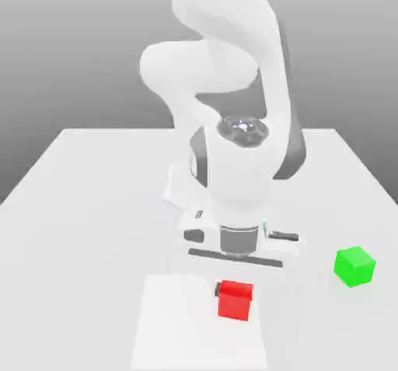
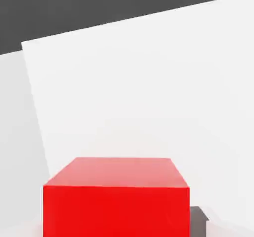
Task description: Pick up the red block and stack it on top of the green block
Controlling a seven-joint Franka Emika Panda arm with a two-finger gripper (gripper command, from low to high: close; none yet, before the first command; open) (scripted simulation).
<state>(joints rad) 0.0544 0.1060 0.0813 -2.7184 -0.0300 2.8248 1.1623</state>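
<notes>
Below the white arm's hand, the red block (image 1: pixel 235 299) sat on the counter (image 1: pixel 93 206), with the green block (image 1: pixel 355 266) well apart at 2 o'clock. Finger opening could not be told. It looked light, rigid, smooth; opposite flat sides suited gripping.

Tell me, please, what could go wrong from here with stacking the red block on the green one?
1. The red block sits very close under the hand, and the fingers hardly show in the exterior view, so a skewed grip could go unnoticed.
2. The green block stands apart toward the exterior view's right; a low carry might knock it.
3. Both blocks look alike in size, so an off-centre placement could let the red one slide off.
</notes>
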